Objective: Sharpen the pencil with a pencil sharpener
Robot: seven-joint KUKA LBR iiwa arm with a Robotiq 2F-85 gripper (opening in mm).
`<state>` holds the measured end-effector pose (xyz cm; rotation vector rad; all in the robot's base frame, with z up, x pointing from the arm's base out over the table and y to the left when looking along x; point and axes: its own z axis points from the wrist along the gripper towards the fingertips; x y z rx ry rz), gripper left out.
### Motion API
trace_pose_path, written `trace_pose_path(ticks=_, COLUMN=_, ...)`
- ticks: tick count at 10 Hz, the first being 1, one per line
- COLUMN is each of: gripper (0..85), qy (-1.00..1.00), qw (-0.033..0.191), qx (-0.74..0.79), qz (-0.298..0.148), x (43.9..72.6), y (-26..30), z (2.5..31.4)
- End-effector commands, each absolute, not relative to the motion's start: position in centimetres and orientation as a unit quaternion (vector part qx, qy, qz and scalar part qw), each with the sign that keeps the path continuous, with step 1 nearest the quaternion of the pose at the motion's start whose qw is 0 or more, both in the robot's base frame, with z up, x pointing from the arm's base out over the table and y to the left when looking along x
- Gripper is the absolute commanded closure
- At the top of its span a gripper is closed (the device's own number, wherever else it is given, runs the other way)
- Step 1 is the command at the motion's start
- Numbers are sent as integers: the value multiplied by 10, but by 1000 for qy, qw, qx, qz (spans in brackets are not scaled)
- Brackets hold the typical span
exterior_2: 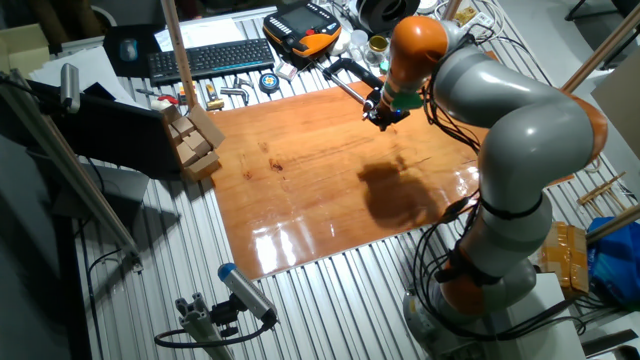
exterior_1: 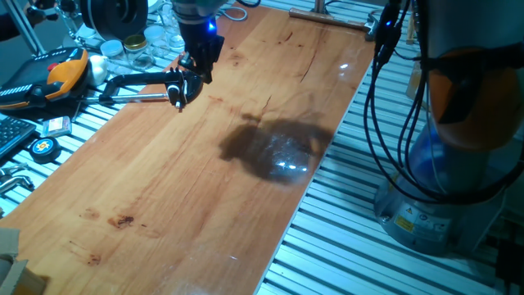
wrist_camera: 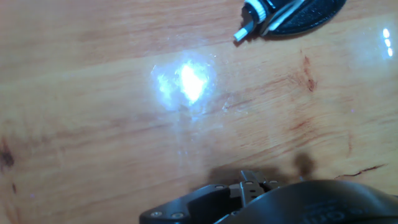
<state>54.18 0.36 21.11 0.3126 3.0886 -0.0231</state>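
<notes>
We are hovering the gripper [exterior_1: 187, 82] high over the far end of the glossy orange-brown wooden surface [exterior_1: 196, 188], above the small black rounded pencil sharpener [exterior_1: 177, 84] joined to its black bar-like clamp arm [exterior_1: 135, 79]. The jaws are together; the black parts are merging in both fixed views. We are seeing no pencil. Risk: lowering off-centre could be knocking the sharpener sideways, since alignment is unclear.
</notes>
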Motion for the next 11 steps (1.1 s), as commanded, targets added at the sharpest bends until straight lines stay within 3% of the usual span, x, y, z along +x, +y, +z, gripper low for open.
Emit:
trace_pose_path(ticks=1, gripper=850, qy=993, qw=18, qx=116, qz=-8, x=546, y=5, z=210)
trace_pose_path(ticks=7, gripper=850, qy=988, qw=39, qx=150, qz=-19, x=564, y=14, z=201)
trace_pose_path(ticks=11, gripper=850, qy=983, qw=33, qx=178, qz=-8, x=567, y=17, z=197)
